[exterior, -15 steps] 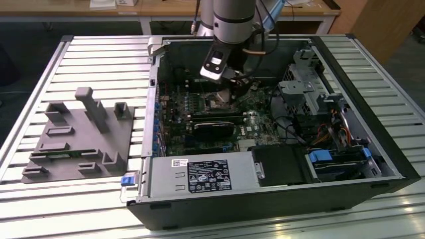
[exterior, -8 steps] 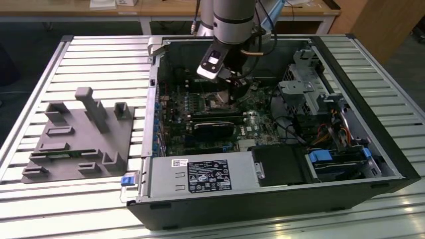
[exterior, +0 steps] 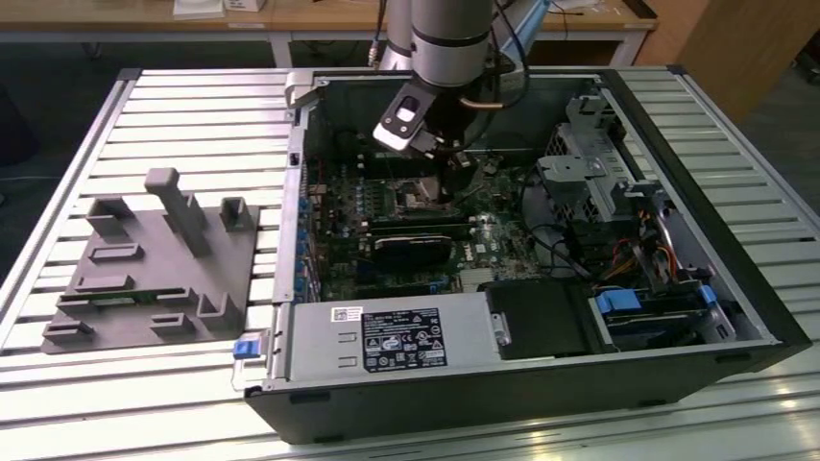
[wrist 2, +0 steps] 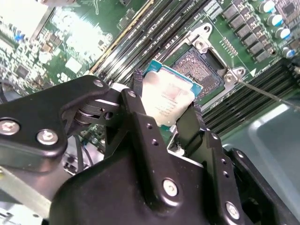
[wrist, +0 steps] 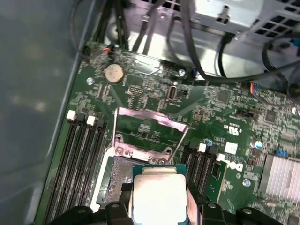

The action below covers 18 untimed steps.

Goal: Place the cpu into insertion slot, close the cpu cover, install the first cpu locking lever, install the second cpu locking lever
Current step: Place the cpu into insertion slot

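Exterior view: well apart from the insertion slot (exterior: 423,195), on the exterior view's left and outside the computer case (exterior: 513,394), a grey plastic holder (exterior: 148,264) lies on the slatted metal table (exterior: 192,106). The case lies open. The robot arm (exterior: 448,38) reaches down into it, and the gripper (exterior: 451,161) hangs right over the insertion slot. On the exterior view's right of the slot stand a grey metal drive cage (exterior: 583,163) and a drive with blue tabs (exterior: 640,307). From here you cannot tell what the gripper holds.

The second wrist view shows that. Two black fingers (wrist 2: 140,122) are clamped on the cpu (wrist 2: 168,96), one on each side edge. The cpu is tilted and hangs in the air just beside the slot, over one corner of it. The slot's dark middle is bare. Long black memory slots (wrist 2: 140,33) run beside the slot, and a thin metal rod (wrist 2: 267,91) sticks out from its rim.

The first wrist view adds the cpu cover (wrist: 152,118). It stands flipped up on the side of the slot away from the cpu, and green board shows through its window. A round coin battery (wrist: 113,72) sits past the cover, farther from the slot. A silver finned heat sink (wrist: 281,176) is well apart from the slot.
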Each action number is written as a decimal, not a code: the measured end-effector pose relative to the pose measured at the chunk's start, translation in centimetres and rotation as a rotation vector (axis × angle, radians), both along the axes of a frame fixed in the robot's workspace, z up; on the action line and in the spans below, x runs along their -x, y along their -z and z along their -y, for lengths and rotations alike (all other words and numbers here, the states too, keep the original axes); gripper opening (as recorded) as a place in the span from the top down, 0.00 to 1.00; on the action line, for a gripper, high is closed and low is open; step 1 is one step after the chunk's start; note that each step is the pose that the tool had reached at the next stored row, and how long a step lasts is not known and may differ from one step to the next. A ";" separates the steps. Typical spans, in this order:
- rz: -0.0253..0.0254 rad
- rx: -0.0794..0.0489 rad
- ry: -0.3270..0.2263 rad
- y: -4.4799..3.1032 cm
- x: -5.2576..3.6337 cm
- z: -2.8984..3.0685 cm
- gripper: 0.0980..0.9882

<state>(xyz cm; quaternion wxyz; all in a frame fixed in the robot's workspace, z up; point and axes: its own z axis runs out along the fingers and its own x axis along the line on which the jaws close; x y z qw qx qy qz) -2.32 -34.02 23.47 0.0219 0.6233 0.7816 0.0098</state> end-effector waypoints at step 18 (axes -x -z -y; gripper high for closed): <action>-0.0002 -0.002 0.219 0.75 0.28 -0.45 0.51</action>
